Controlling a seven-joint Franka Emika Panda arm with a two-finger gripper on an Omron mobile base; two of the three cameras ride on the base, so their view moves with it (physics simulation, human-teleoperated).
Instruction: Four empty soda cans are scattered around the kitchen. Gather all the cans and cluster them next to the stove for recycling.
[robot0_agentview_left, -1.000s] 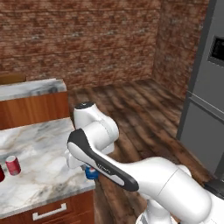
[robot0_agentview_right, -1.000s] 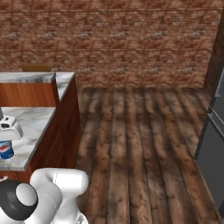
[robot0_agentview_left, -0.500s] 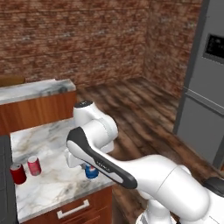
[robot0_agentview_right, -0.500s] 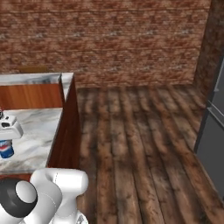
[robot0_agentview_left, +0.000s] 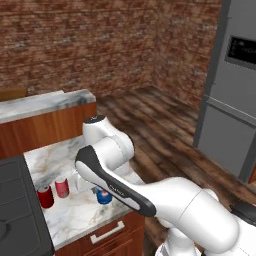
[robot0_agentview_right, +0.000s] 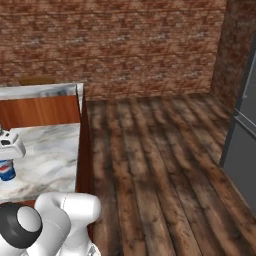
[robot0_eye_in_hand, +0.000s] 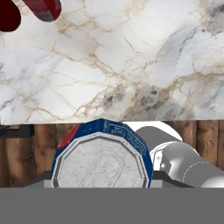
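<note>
Revealing stove (robot0_agentview_left: 17, 200) beside red cans (robot0_agentview_left: 54, 191)

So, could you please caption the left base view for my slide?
Arm carries a blue can over the marble counter toward two red cans beside the stove.

Blue soda can (robot0_eye_in_hand: 101, 155) top-down, marble counter (robot0_eye_in_hand: 131, 61) beyond, two red cans (robot0_eye_in_hand: 43, 8) at far corner.
</note>
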